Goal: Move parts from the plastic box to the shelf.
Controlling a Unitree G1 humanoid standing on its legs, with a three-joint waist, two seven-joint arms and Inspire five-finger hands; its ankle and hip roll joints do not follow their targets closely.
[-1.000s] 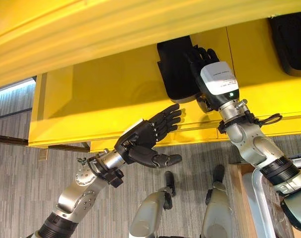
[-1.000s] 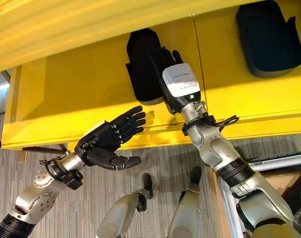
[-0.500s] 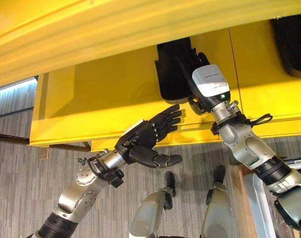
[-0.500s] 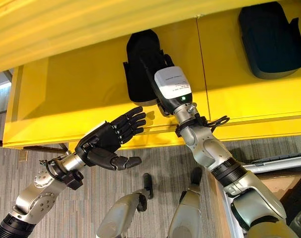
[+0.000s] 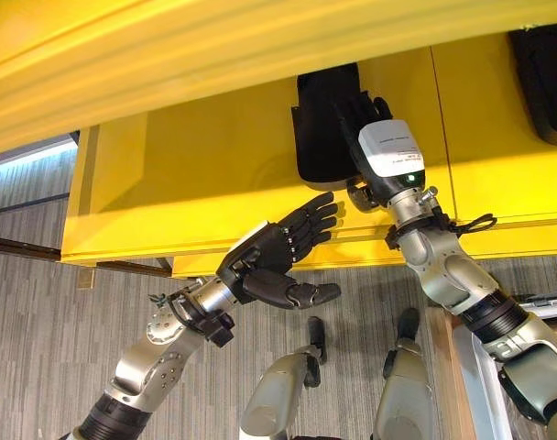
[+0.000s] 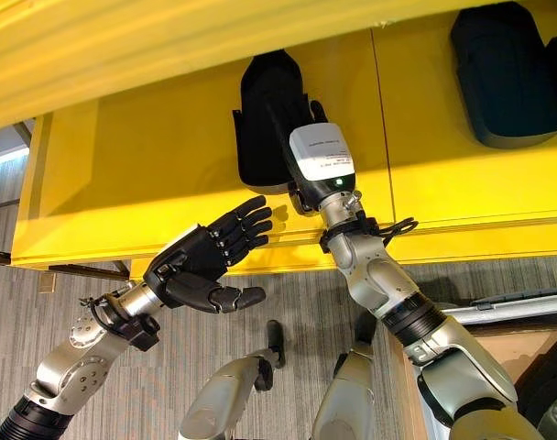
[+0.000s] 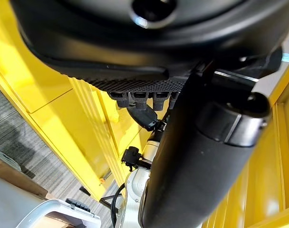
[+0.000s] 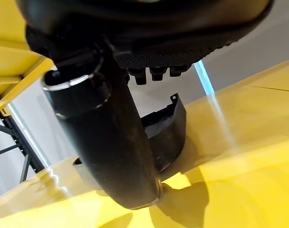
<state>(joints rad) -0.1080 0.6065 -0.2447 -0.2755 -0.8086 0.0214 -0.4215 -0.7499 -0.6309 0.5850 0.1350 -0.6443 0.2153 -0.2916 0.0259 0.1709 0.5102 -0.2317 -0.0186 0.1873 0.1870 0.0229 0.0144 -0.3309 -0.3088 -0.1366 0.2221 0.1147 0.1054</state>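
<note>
A black moulded part [image 5: 322, 128] lies on the yellow shelf [image 5: 187, 174], near its front edge. My right hand [image 5: 388, 156] reaches in over the shelf's front lip, its straight fingers [image 5: 363, 103] lying along the part's right side. In the right wrist view the thumb [image 8: 111, 142] stretches toward the part [image 8: 166, 128] with its tip at the near rim. My left hand [image 5: 269, 257] hovers open in front of the shelf's lip, left of and below the part, palm turned up and holding nothing.
A second black part [image 6: 507, 73] sits on the same shelf further right. An upper yellow shelf board [image 5: 214, 55] overhangs the opening. A pale plastic box rim [image 6: 503, 307] shows at the lower right, beside grey carpet floor [image 5: 40, 330].
My right hand has slid a little to the left along the black part and its wrist has come closer to the shelf lip. The left hand has kept its pose.
</note>
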